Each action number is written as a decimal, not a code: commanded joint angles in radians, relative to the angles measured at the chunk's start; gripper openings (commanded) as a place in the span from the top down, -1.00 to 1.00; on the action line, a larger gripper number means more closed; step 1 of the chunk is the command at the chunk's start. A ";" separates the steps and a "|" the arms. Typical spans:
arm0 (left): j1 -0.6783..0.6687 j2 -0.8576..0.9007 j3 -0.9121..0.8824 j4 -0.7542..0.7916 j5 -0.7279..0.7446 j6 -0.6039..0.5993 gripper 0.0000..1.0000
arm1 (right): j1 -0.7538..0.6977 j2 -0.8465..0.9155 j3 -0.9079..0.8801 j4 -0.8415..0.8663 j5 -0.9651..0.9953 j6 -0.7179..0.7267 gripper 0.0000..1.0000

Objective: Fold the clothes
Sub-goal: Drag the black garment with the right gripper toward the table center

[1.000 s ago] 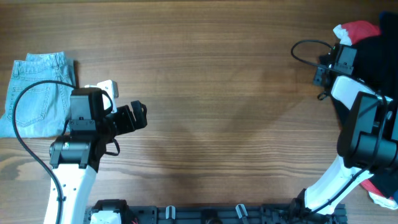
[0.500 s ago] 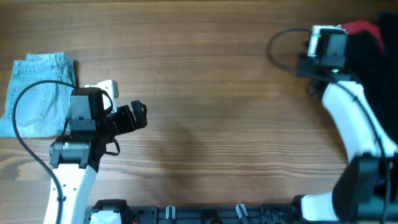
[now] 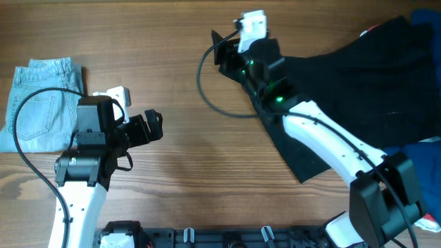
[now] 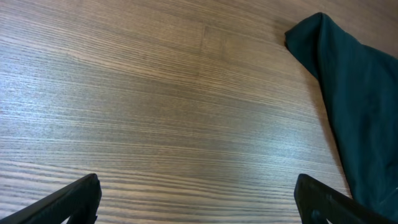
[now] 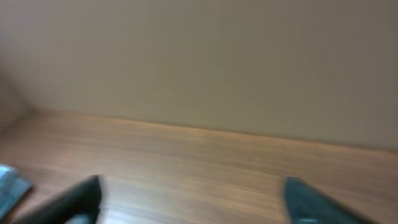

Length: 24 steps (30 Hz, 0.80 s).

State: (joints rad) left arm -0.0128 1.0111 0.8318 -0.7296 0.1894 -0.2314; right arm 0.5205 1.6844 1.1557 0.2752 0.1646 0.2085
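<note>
Wood surface [image 3: 207, 158]: jeans [image 3: 41, 103] far left, black garment [image 3: 358, 76] spread right under right arm [image 3: 327, 141]; left tool [image 4: 196, 183] open, empty; right tool [image 5: 191, 186] fingers apart, blurred.

Brown wood-grain bench [image 3: 207, 172]: planks run left to right, surface matte, grain sharp in the left wrist view [image 4: 155, 112]. Plain beige wall [image 5: 199, 56] meets the bench's far edge [image 5: 186, 134]; that view is blurred. Black rail with pale clips [image 3: 227, 238] lies along the near edge.
</note>
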 commanded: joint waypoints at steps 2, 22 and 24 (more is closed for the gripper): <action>-0.002 0.001 0.016 0.005 0.024 -0.013 -0.99 | -0.114 -0.085 0.005 -0.348 0.130 0.000 -0.99; -0.002 0.005 0.016 -0.021 0.039 -0.013 -1.00 | -0.193 -0.195 -0.444 -0.883 -0.082 0.127 -0.99; -0.002 0.005 0.016 -0.023 0.039 -0.013 -0.99 | -0.193 -0.194 -0.481 -0.853 -0.093 0.128 -0.99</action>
State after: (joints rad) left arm -0.0128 1.0119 0.8352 -0.7521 0.2115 -0.2314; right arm 0.3244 1.4822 0.7219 -0.6117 0.1097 0.3195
